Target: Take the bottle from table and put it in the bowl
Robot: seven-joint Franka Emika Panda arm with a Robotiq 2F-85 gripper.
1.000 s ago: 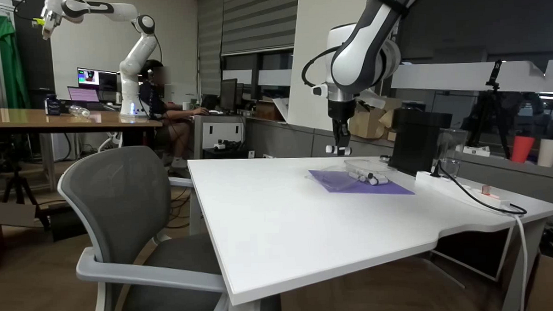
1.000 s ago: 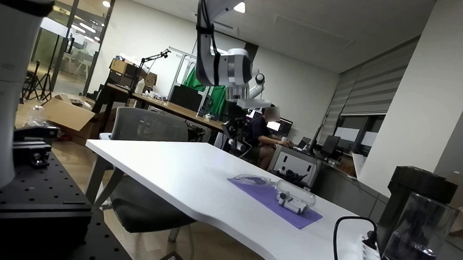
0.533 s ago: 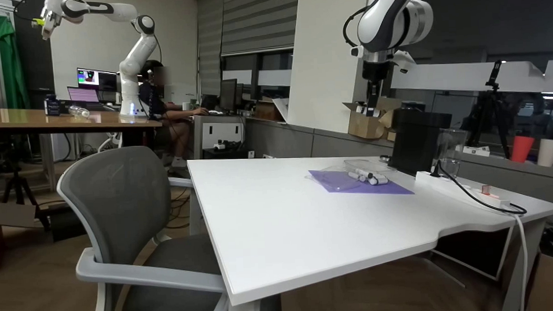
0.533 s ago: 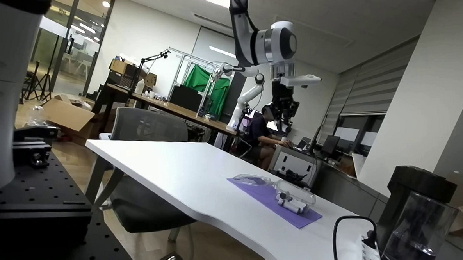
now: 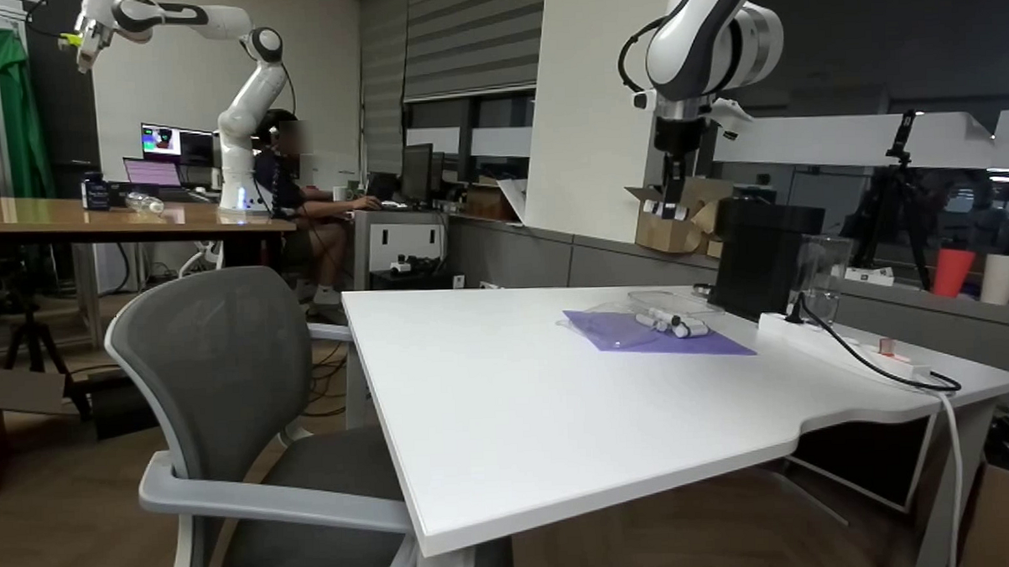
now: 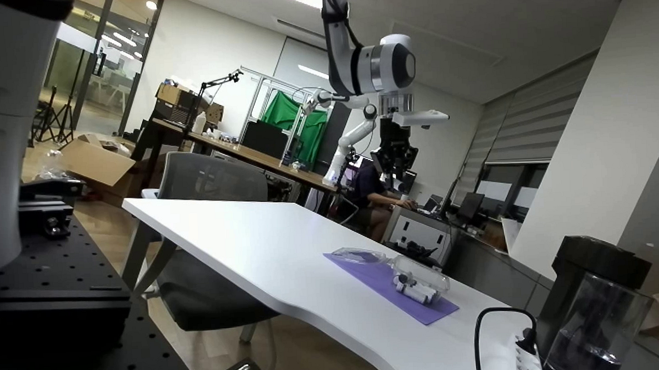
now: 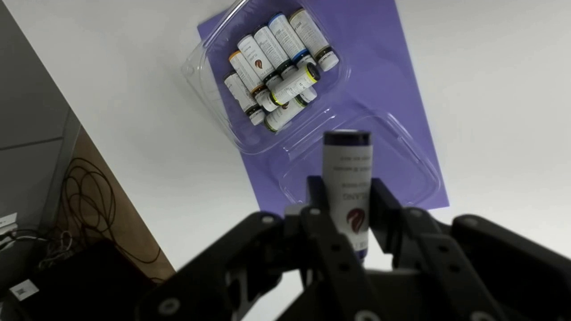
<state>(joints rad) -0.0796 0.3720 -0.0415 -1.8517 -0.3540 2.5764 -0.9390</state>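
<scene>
The bottle [image 7: 347, 165] is small and white, with a dark blue end and a red logo. My gripper [image 7: 343, 191] is shut on its sides, and one end points forward past the fingertips. In an exterior view the gripper [image 5: 668, 204] holds the bottle [image 5: 652, 207] high above the table, lying roughly level; the gripper also shows in an exterior view [image 6: 394, 174]. The bowl [image 7: 247, 133] is a clear, low plastic tub on the purple mat, seen below in both exterior views [image 5: 690, 298] [image 6: 431, 275]. Several similar bottles [image 7: 256, 62] lie in it.
The tub's clear lid [image 7: 383, 165] lies open beside it on the purple mat [image 7: 383, 58]. A tall black box with a clear tank [image 6: 595, 290] and a white power strip [image 5: 842, 347] with a black cord stand near. A grey chair [image 5: 223, 394] stands at the table [image 5: 559, 416].
My gripper has risen with the bottle and moved rightward in both exterior views. Over the last half second it has shifted slightly back left. The tub and mat have not moved.
</scene>
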